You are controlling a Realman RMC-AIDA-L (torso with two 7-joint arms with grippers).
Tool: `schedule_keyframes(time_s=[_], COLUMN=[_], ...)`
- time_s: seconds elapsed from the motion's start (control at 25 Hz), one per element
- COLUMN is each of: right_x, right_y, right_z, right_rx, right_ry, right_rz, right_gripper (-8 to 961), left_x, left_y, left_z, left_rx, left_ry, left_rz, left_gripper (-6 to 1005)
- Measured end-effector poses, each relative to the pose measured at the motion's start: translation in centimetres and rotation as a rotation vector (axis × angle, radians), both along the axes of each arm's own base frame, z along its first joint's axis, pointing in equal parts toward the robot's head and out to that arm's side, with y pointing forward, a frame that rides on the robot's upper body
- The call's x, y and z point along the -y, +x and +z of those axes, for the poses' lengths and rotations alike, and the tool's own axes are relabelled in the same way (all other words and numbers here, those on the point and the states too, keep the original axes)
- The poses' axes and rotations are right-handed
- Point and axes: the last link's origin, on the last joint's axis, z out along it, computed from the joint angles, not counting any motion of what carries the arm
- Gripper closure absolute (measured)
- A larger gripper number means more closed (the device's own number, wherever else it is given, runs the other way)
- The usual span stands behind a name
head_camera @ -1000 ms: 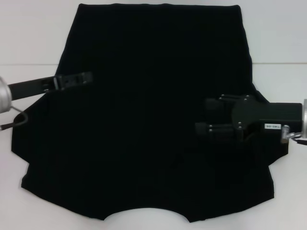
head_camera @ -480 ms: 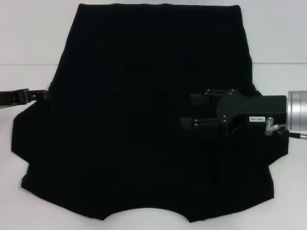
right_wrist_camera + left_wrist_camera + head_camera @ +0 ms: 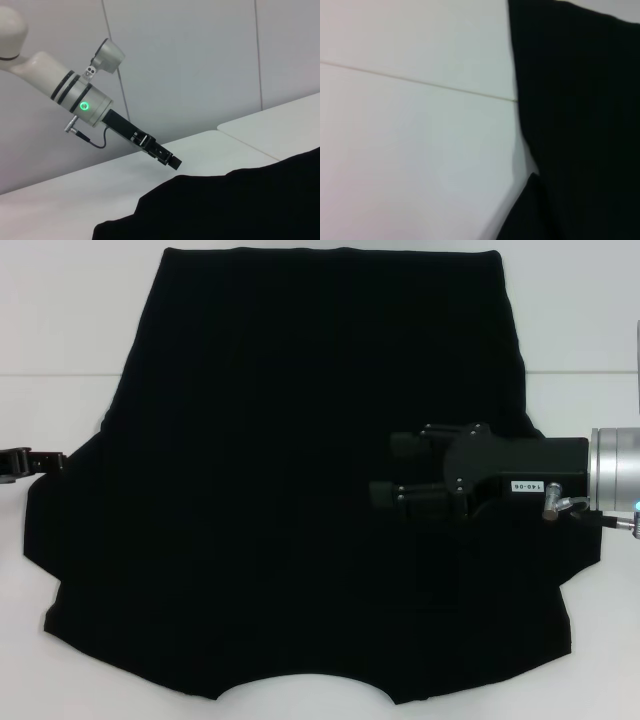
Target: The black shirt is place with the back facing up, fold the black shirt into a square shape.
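Your black shirt lies spread flat on the white table, plain side up with no lettering showing. Its hem runs along the far edge, and the curved neckline sits at the near edge between the two sleeves.

Your right gripper reaches in from the right, hovering over the right half of the shirt. Its two fingers point toward the middle and stand apart with a gap between them, holding nothing. A small white label on the gripper body carries printed characters, too small to read with certainty.

Your left gripper is at the left edge of the table, beside the shirt's left sleeve. In the right wrist view it hangs above the table just past the cloth edge. You cannot tell whether its fingers are apart or together; nothing is seen in them.
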Motion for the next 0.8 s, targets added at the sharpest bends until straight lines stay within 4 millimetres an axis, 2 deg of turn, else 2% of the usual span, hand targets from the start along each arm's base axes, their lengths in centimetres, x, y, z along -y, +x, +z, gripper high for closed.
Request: schedule_keyframes(time_s=[0.8], right_x=[0.0], right_y=[0.0], right_z=[-0.1], right_rx=[-0.001], right_ry=[0.003], right_rz=[-0.003], right_gripper=[100], left_x=[0.5], left_y=[-1.5], left_z=[-1.8], left_rx=[-0.014], left_ry=[-0.009], left_rz=[0.061], left_gripper=[201])
